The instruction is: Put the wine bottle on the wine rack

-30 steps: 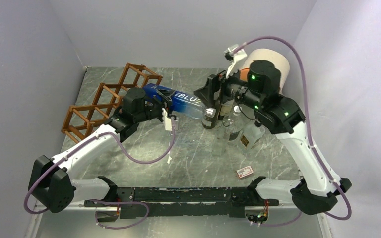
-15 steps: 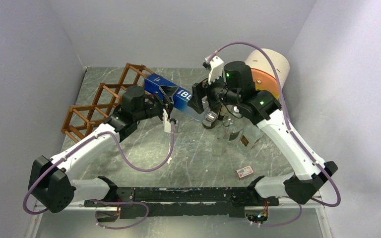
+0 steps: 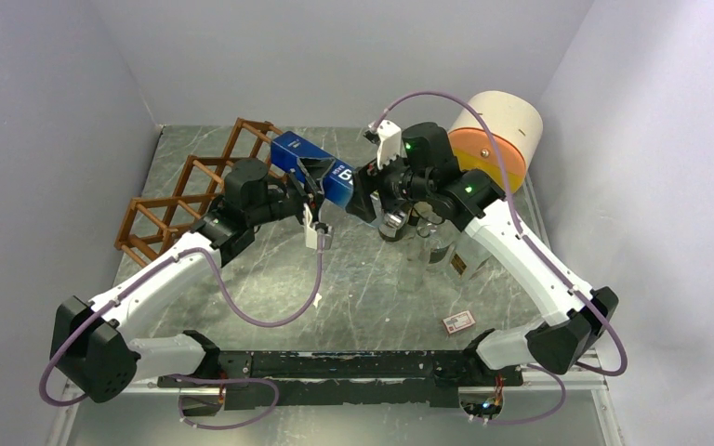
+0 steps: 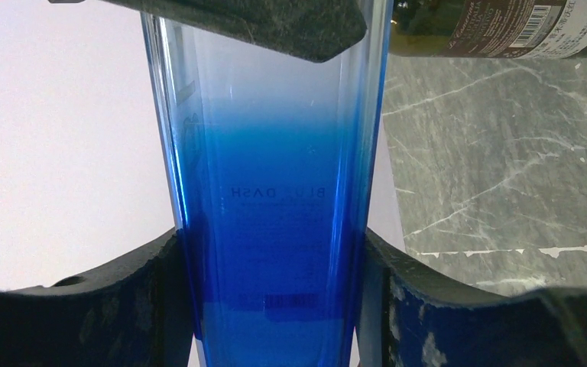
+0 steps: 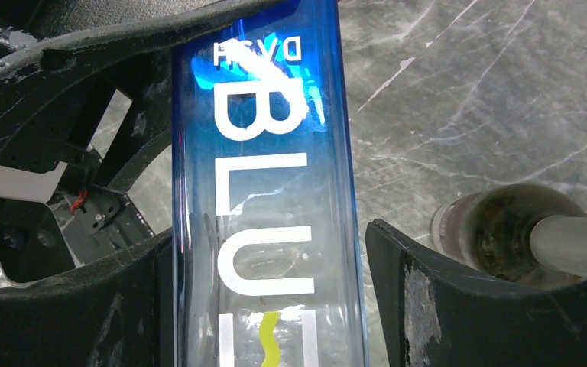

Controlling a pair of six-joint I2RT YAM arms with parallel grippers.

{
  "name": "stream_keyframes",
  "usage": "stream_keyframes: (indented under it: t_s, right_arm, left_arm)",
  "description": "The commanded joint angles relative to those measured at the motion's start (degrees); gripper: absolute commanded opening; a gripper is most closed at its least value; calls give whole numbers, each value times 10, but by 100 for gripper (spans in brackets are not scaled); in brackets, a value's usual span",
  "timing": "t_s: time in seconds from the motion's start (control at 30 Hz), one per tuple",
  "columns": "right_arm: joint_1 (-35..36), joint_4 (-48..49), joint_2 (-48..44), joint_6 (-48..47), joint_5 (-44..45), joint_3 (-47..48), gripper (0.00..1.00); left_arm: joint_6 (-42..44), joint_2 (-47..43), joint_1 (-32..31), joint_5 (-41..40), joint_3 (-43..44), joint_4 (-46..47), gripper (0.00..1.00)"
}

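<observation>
The wine bottle (image 3: 323, 169) is tall and square-sided, blue fading to clear, with white letters, and is held level above the table. My left gripper (image 3: 309, 186) is shut on its blue part, both fingers pressed to its sides in the left wrist view (image 4: 269, 252). My right gripper (image 3: 363, 190) is open around the clear lettered part (image 5: 264, 191), with a thin gap at its right finger (image 5: 428, 290). The wine rack (image 3: 200, 186), a reddish-brown wooden lattice, stands at the far left, just behind the left gripper.
Several glass bottles (image 3: 432, 243) stand close to the right of the right gripper; one dark bottle's top (image 5: 497, 229) is beside its right finger. A cream and orange cylinder (image 3: 493, 130) lies at the back right. A small red box (image 3: 460, 321) lies near front right.
My right arm has swung left and its gripper has come round the bottle's clear end. My left gripper has kept hold and raised the bottle a little.
</observation>
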Motion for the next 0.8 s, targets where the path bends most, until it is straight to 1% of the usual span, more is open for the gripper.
stream_keyframes:
  t_s: [0.0,0.07,0.1,0.13,0.17,0.23,0.27,0.3,0.33,0.4,0.43,0.47,0.5,0.53,0.63,0.7,0.77]
  right_arm:
    - [3,3,5,9,-21,-8,77]
    - [2,6,6,14,-20,-11,71]
    - [3,8,5,17,-16,-14,66]
    - [3,11,6,21,-12,-14,58]
    - [2,11,6,23,-10,-14,47]
    - [3,17,3,29,-1,-13,27]
    - [2,21,0,31,4,-14,18]
    - [2,27,-4,34,9,-14,8]
    - [3,34,-8,38,17,-16,1]
    - [2,49,-21,43,33,-19,0]
    - [2,58,-28,49,43,-23,0]
    - [2,73,-37,52,51,-30,0]
    - [2,91,-46,58,62,-38,0]
    - [3,109,-55,64,75,-46,0]
    - [2,147,-73,76,111,-58,0]
    - [2,160,-78,80,124,-58,0]
    - [3,168,-81,83,132,-62,0]
  left_arm:
    - [24,-29,-6,31,32,124,7]
    - [19,-27,-6,27,35,124,7]
    - [15,-26,-6,26,38,121,7]
    - [10,-25,-6,25,41,116,7]
    - [7,-25,-6,24,44,110,7]
    - [1,-25,-6,24,46,106,9]
    - [-3,-26,-6,23,44,109,12]
    - [-11,-28,-6,22,41,112,18]
    - [-16,-29,-5,21,38,116,29]
    - [-42,-31,-6,18,33,120,53]
    - [-61,-32,-6,19,30,124,62]
    - [-92,-31,-6,23,30,124,68]
    - [-116,-30,-6,29,33,112,88]
    - [-140,-29,-6,34,37,98,99]
    - [-216,-35,-6,27,24,98,97]
    - [-252,-45,-6,17,-2,114,97]
    - [-275,-55,-6,9,-12,106,97]
